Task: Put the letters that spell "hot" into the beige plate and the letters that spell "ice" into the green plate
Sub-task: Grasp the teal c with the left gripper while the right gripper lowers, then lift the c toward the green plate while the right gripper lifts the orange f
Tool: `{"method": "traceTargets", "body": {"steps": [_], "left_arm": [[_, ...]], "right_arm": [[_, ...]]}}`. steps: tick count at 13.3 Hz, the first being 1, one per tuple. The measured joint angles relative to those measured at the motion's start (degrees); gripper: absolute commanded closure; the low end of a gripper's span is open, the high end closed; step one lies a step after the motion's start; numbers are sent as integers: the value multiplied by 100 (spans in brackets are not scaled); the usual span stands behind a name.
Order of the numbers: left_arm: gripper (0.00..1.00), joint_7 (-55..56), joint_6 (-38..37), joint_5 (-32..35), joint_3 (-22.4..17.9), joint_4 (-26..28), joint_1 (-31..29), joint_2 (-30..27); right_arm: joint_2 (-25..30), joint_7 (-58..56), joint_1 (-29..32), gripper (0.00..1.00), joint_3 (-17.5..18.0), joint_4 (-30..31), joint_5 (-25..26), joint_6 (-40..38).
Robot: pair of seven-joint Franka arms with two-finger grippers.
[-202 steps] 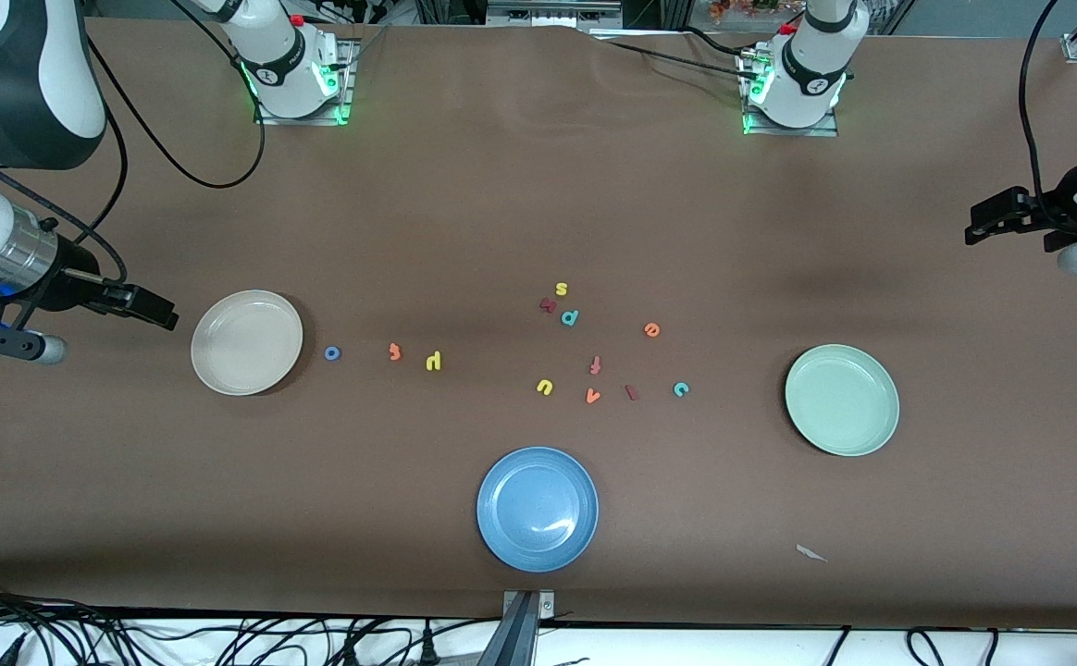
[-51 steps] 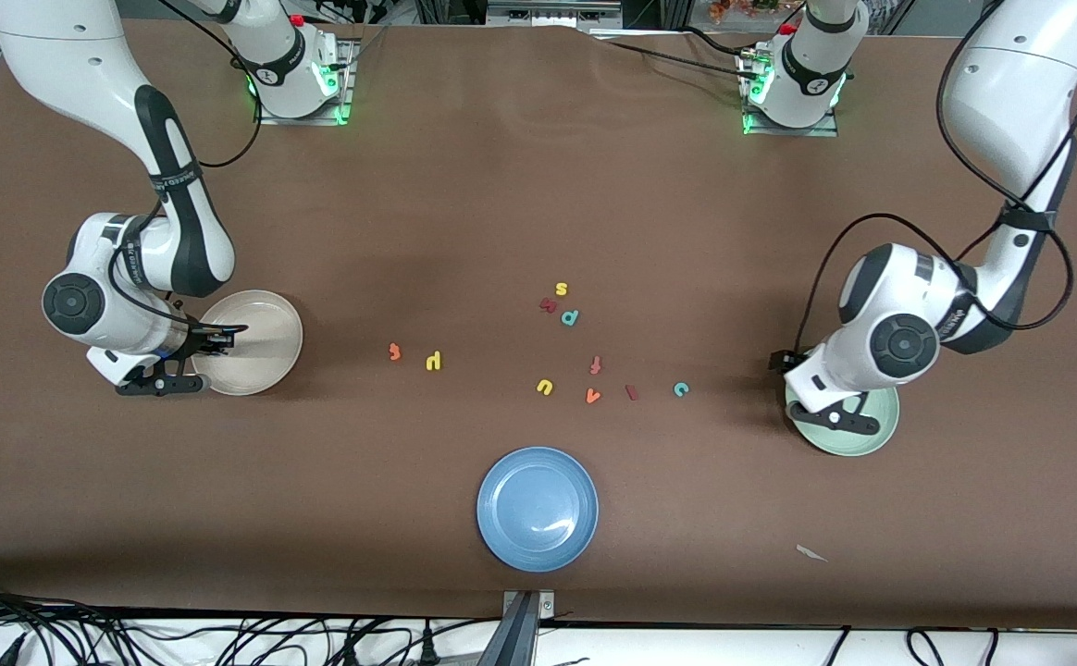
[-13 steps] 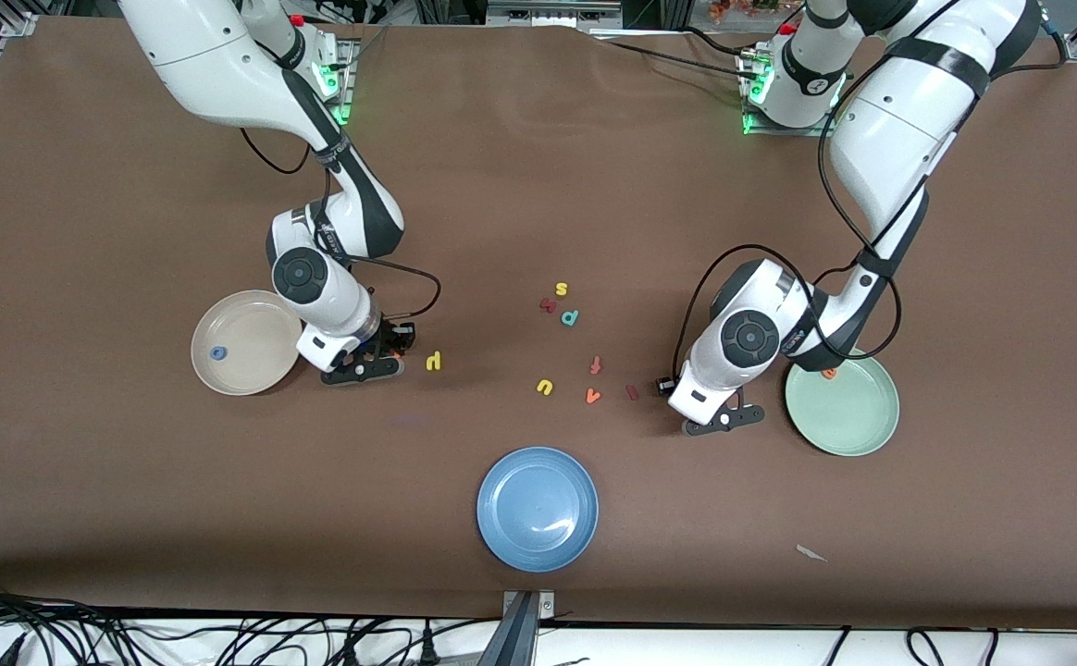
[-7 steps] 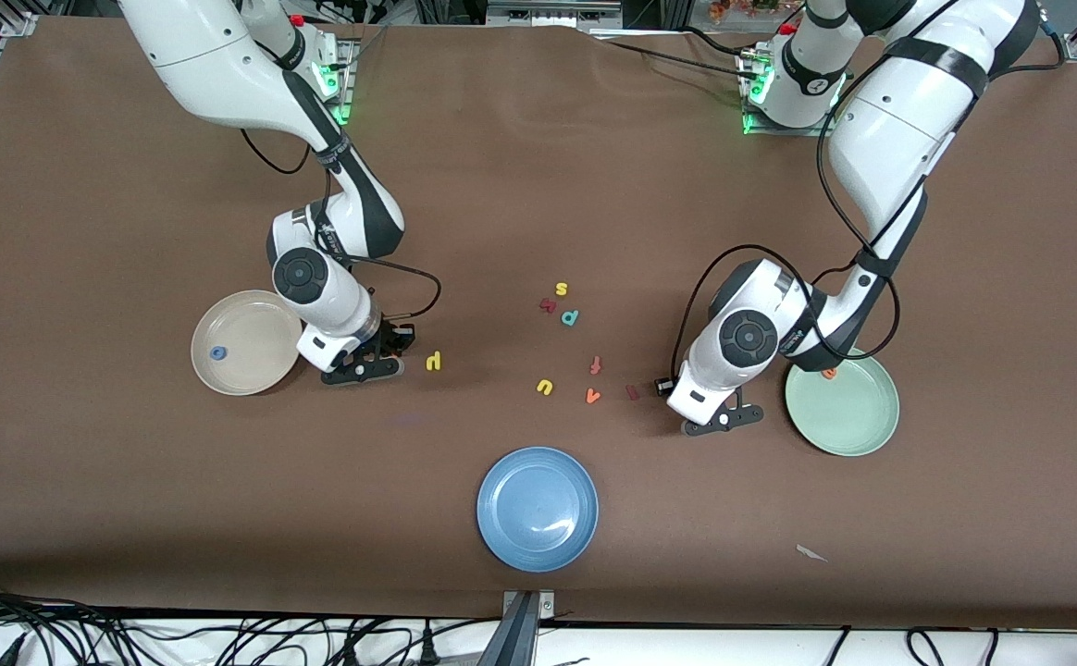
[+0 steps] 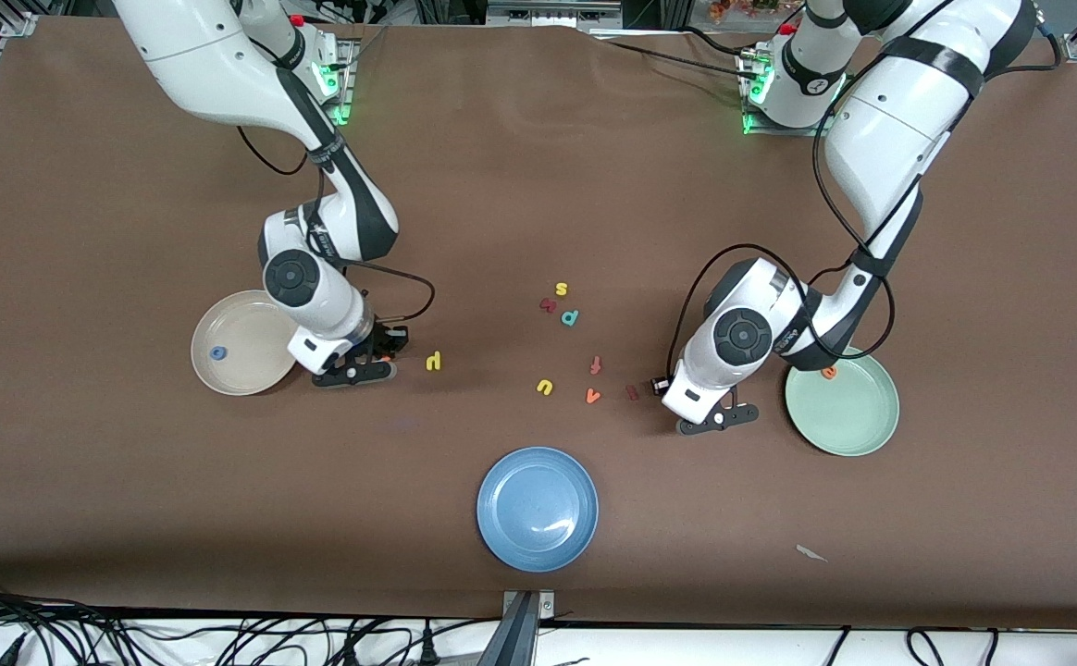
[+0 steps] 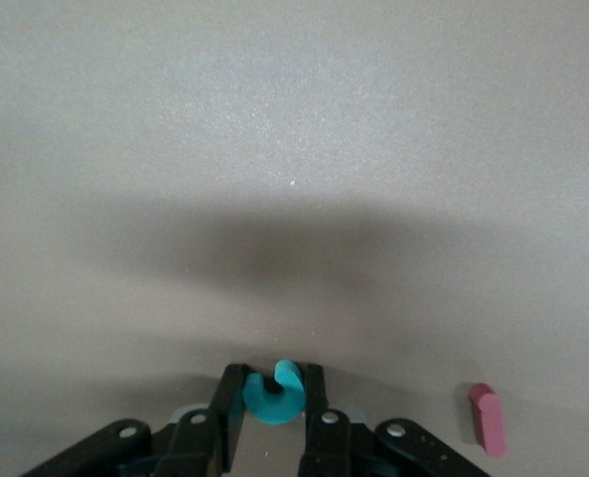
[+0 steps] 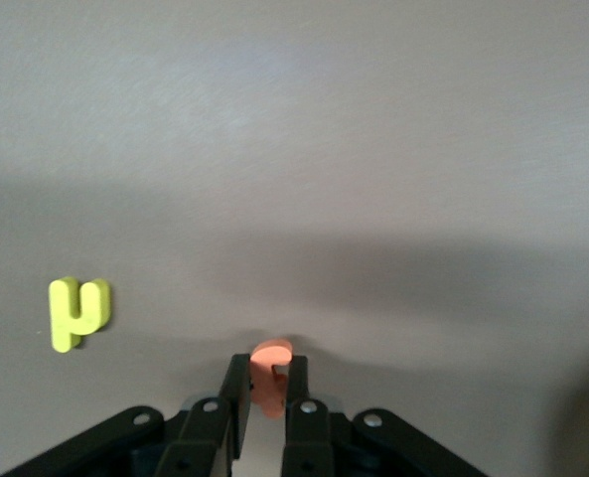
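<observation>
My right gripper [image 5: 387,349] is shut on the orange t [image 7: 269,382], low over the table between the beige plate [image 5: 244,319] and the yellow h [image 5: 433,361]. The yellow h [image 7: 75,312] lies flat on the table. The blue o [image 5: 216,352] lies in the beige plate. My left gripper [image 5: 662,384] is shut on the teal c [image 6: 274,394], beside the dark red i [image 5: 632,392], with the table just under it. The dark red i [image 6: 487,418] lies on the cloth. The orange e [image 5: 829,373] lies in the green plate [image 5: 848,421].
A blue plate [image 5: 537,541] sits near the table's front edge. Loose letters lie mid-table: yellow s [image 5: 561,289], teal p [image 5: 570,317], a dark red letter [image 5: 548,304], red f [image 5: 596,364], yellow u [image 5: 545,387], orange v [image 5: 592,396]. A paper scrap [image 5: 810,553] lies nearer the front camera than the green plate.
My left gripper's fingers have closed in on the teal c. My right gripper, with the orange t, has shifted slightly toward the beige plate.
</observation>
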State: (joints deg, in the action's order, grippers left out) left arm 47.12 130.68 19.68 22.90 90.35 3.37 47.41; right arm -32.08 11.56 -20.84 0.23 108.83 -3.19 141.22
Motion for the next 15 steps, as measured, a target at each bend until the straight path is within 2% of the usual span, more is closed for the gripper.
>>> {"method": "traceTargets", "body": {"steps": [4, 7, 9, 15], "left_arm": [[81, -9, -42, 5, -19, -97, -9, -1], [81, -364, -469, 39, -54, -300, -113, -40], [81, -835, -719, 42, -58, -335, -297, -119], [81, -2570, -1178, 44, -74, -306, -1108, -444]], "right_arm": [[474, -56, 32, 92, -799, -13, 1, -1039], [471, -453, 52, 92, -1379, 158, 2, -1120], [458, -580, 56, 92, -1551, 304, 2, -1117], [456, -674, 60, 92, -1706, 529, 2, -1116]]}}
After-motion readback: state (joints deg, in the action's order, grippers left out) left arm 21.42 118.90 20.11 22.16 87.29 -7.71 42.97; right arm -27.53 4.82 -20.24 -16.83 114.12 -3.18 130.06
